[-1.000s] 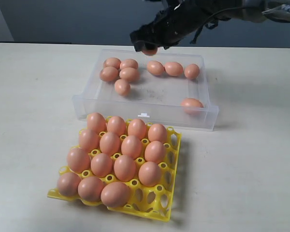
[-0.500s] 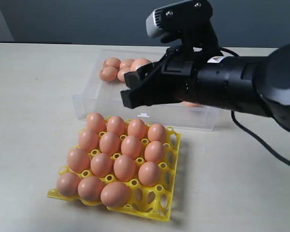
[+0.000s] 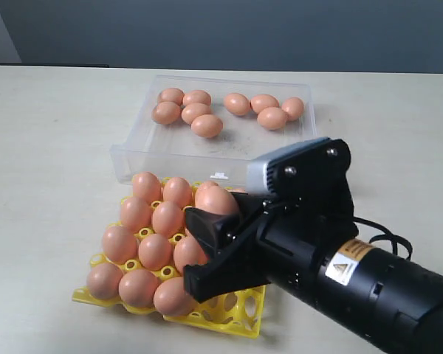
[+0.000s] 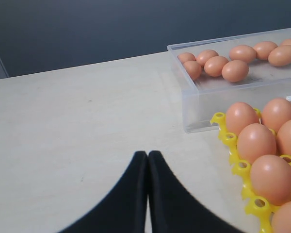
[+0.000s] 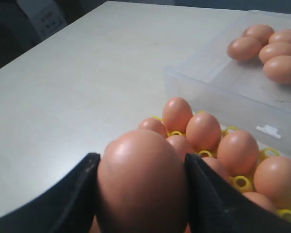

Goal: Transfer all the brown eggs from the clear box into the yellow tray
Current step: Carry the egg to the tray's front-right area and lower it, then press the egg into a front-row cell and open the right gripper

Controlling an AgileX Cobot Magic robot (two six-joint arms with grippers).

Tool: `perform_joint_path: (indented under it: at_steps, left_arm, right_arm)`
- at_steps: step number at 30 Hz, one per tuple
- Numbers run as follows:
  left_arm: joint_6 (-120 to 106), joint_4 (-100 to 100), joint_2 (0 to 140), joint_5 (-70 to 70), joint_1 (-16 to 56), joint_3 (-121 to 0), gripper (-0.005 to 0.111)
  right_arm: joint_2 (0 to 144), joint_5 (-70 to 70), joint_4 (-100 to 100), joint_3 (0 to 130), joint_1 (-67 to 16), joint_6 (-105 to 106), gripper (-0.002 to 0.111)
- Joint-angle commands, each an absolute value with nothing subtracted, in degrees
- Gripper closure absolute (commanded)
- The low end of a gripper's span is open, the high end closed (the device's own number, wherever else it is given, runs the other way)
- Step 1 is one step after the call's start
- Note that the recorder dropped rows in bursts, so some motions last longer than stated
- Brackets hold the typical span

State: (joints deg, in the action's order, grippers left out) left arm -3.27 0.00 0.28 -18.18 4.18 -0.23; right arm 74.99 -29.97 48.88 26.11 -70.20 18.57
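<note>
Black right pincer [image 5: 141,165] clamped on brown egg [image 5: 140,194] above yellow tray [image 3: 236,321]; left pincer [image 4: 148,158] together.

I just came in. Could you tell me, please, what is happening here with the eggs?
The robot is moving eggs from a box to a tray. Its right gripper holds one brown egg over the yellow tray, where most cups already have an egg in them. Several more eggs lie in the clear box behind the tray. The left gripper is shut and empty, low over the bare table beside the tray.
</note>
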Motion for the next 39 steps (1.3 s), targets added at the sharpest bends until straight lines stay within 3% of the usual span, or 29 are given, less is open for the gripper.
perform_joint_path:
  at_steps: [1,12,39]
  left_arm:
    - [-3.24,0.0,0.0,-17.69,4.62,0.0,0.106]
    - [-3.24,0.0,0.0,-17.69,4.62,0.0,0.106]
    - [-3.24,0.0,0.0,-17.69,4.62,0.0,0.106]
  right_arm:
    - [77.55,-40.33,34.22,20.51,-70.42,3.17,0.108]
    - [93.66,-52.71,23.01,18.15,-70.42,-14.18,0.108]
    - [95.58,-42.96,24.57,18.01,-70.42,-15.62,0.108]
